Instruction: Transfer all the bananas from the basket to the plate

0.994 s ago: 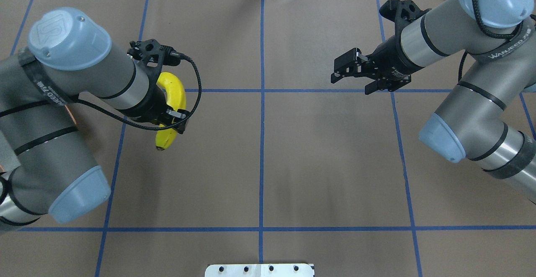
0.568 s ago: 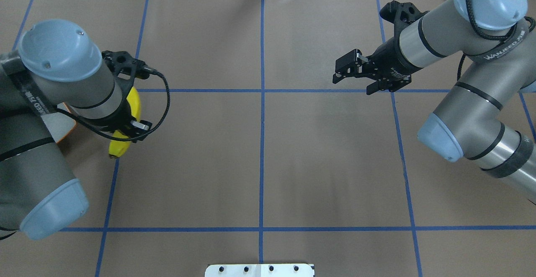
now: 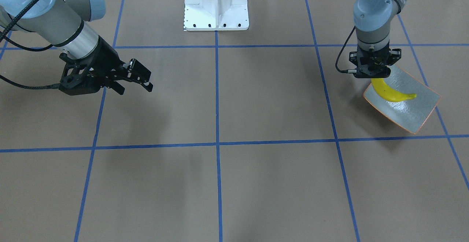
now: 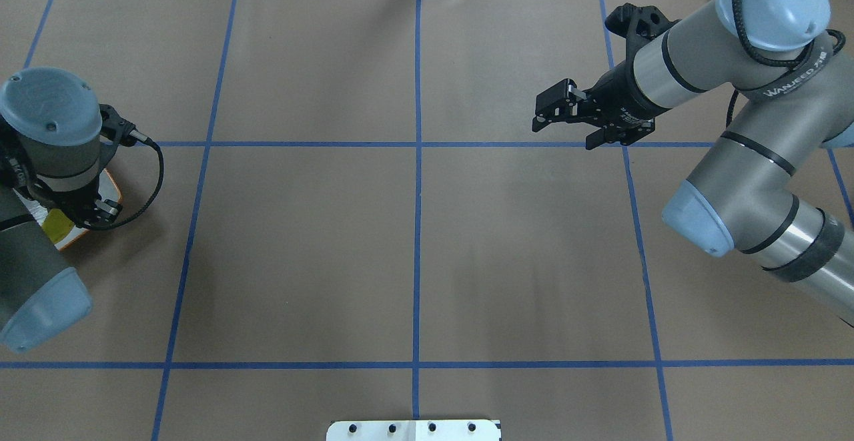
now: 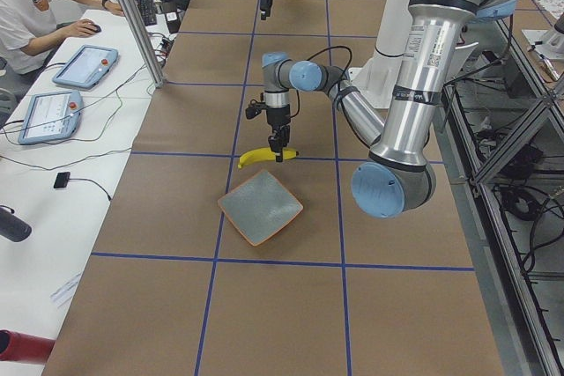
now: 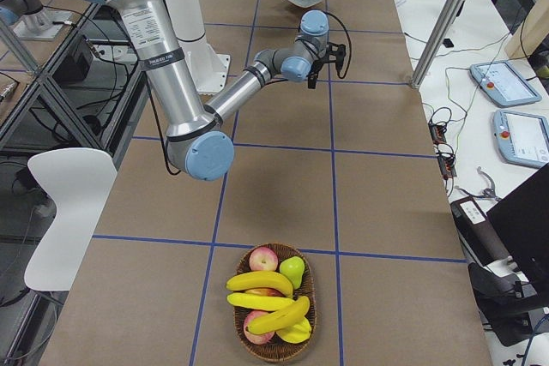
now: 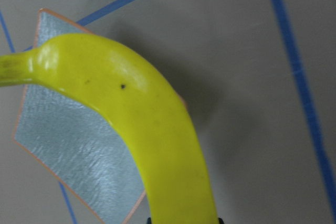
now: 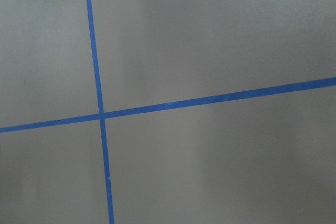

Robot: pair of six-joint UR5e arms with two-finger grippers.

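A banana (image 3: 392,93) is pinched near its middle by the left gripper (image 3: 374,76) and held over the plate (image 3: 416,108) at the left end of the table (image 4: 300,261). The right gripper (image 4: 562,131) is held above bare table, its fingers spread and nothing between them. More bananas (image 6: 262,282) lie in the basket (image 6: 273,358) at the right end, among other fruit (image 6: 263,258).

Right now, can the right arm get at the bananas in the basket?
Probably yes. The right gripper is open and empty over bare table, nothing stands between it and the basket, and the bananas lie on top of the other fruit. Reach distance is unclear.
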